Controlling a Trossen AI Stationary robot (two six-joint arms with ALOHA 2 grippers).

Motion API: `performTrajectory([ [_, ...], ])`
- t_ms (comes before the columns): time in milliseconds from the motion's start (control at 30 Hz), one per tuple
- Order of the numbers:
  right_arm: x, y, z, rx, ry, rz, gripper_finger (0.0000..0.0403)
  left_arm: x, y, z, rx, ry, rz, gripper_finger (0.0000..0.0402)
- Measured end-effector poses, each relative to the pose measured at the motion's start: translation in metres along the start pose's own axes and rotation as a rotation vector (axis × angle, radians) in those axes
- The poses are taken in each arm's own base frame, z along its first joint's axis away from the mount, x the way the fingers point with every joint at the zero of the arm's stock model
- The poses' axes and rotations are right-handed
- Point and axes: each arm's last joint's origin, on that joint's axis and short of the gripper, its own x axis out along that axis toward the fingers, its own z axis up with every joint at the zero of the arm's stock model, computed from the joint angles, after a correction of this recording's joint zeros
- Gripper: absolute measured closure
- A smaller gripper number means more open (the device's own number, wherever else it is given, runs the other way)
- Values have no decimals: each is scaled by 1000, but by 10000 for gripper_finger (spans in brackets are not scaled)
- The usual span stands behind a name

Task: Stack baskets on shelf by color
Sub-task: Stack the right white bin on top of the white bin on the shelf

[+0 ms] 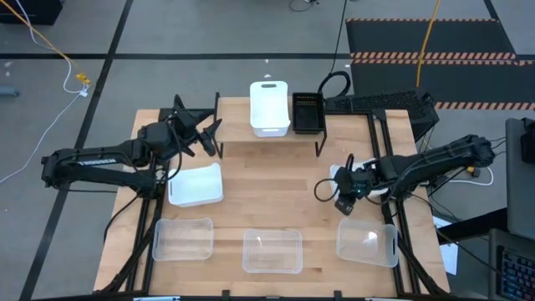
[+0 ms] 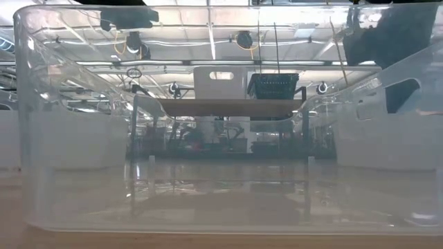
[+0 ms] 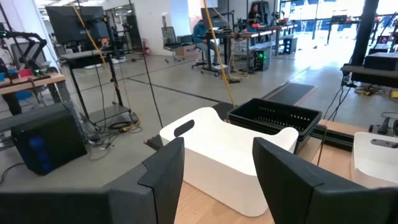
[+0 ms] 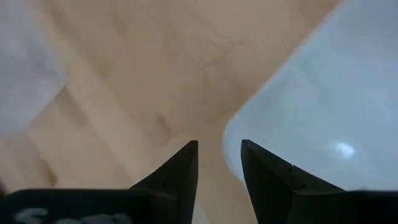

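The shelf [image 1: 267,142] stands at the table's far middle. On it sit a white basket [image 1: 270,107] and, to its right, a black slatted basket [image 1: 308,113]; both also show in the left wrist view, the white one [image 3: 224,155] and the black one [image 3: 277,118]. My left gripper [image 1: 209,138] is open and empty at the shelf's left end, fingers [image 3: 165,174] pointing along the shelf toward the white basket. My right gripper [image 1: 344,205] points down over the table, slightly open and empty, beside a corner of the right clear basket [image 4: 323,93].
A white basket [image 1: 196,186] lies on the table left of centre. Three clear baskets line the near edge, at the left [image 1: 182,238], the middle [image 1: 272,251] and the right [image 1: 366,242]. Another white basket [image 3: 376,155] sits under my right arm. Bare wood lies in the middle [image 1: 276,188].
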Motion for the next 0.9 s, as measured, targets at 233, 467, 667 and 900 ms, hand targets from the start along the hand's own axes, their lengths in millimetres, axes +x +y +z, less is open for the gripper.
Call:
performTrajectory([
  [233, -5, -2, -6, -472, 76, -8, 287, 0, 0, 0, 0, -1, -1, 211],
  [467, -2, -7, -11, -520, 128, -43, 287, 0, 0, 0, 12, -1, -1, 211],
  [667, 23, -18, -21, -507, 147, -40, 303, 0, 0, 0, 7, 0, -2, 211],
  [900, 40, -16, -18, -433, 21, 29, 354, 0, 0, -1, -6, 6, -2, 211],
])
